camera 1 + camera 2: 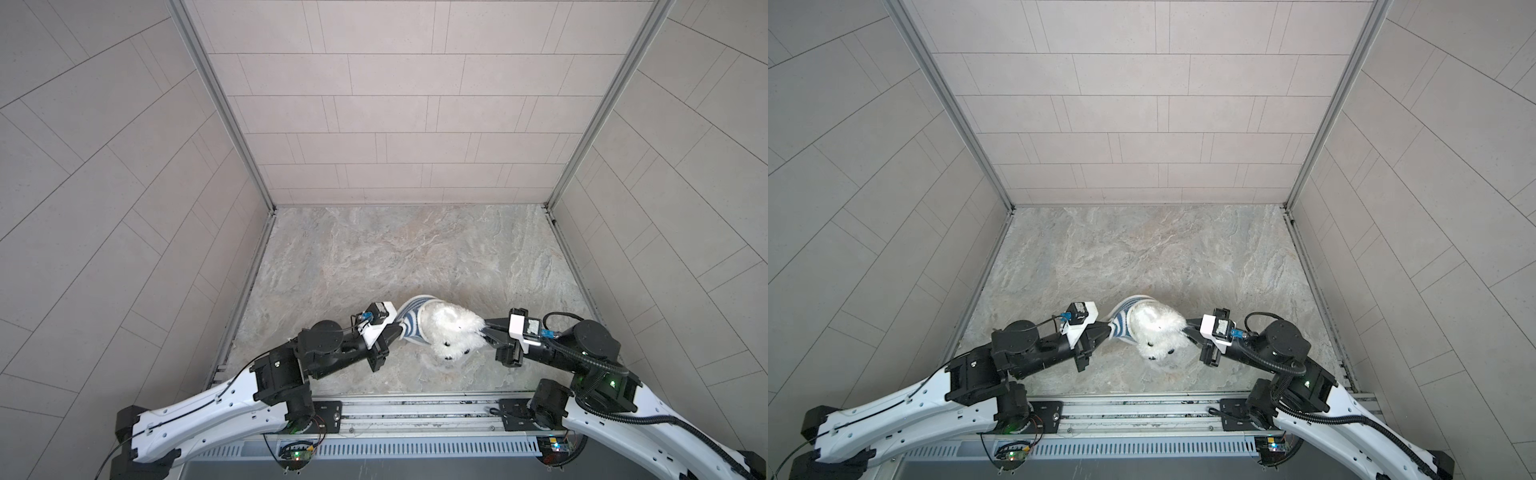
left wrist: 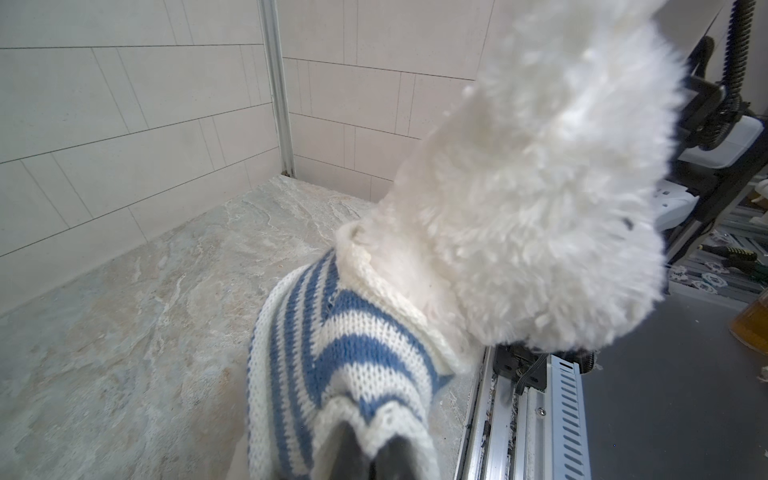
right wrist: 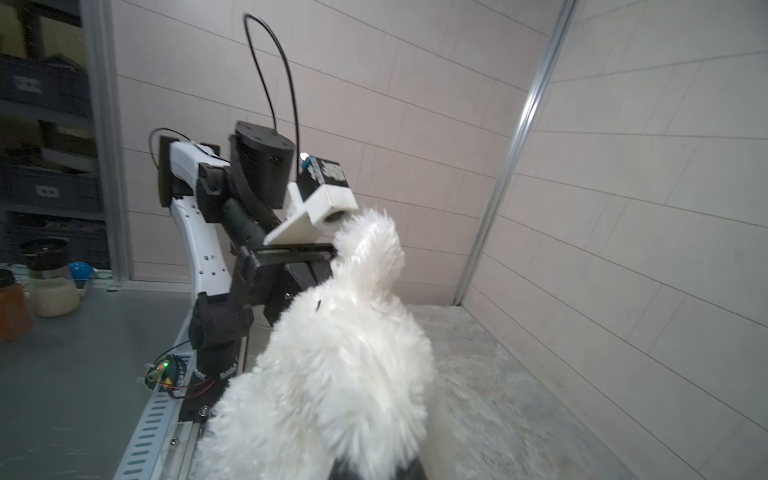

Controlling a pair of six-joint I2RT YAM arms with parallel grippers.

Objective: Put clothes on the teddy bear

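— Two grippers on one toy, is that right? Where is the teddy bear [image 1: 453,328]?

— Toward the near edge of the marble-patterned tabletop [image 1: 374,249], roughly midway between the side walls and strung between the two arms. Both top views show it [image 1: 1158,328] with its face and bead eyes turned toward the base rail [image 1: 415,409].

— Is it lying on the surface?

— It looks lifted clear, with a soft shadow beneath it, but I cannot say so for certain.

— What has the left gripper [image 1: 400,330] got?

— Its jaws are pinched tight on the blue-and-white striped sweater [image 1: 409,322]. In the left wrist view the dark fingertips [image 2: 347,457] squeeze a bunched fold of the knit between them.

— And how does the sweater [image 2: 332,361] sit on the bear [image 2: 540,187]?

— Its white ribbed edge wraps around the fur, and the striped part runs from there to the left gripper [image 1: 1106,330]. Which part of the body it covers I cannot tell.

— And the right gripper [image 1: 486,330]?

— Its jaws are closed on white fur at the side of the bear away from the sweater. In the right wrist view the plush [image 3: 345,365] spills out over the dark fingers [image 3: 345,467] and hides most of them. Whether that is an ear or a limb I cannot make out.
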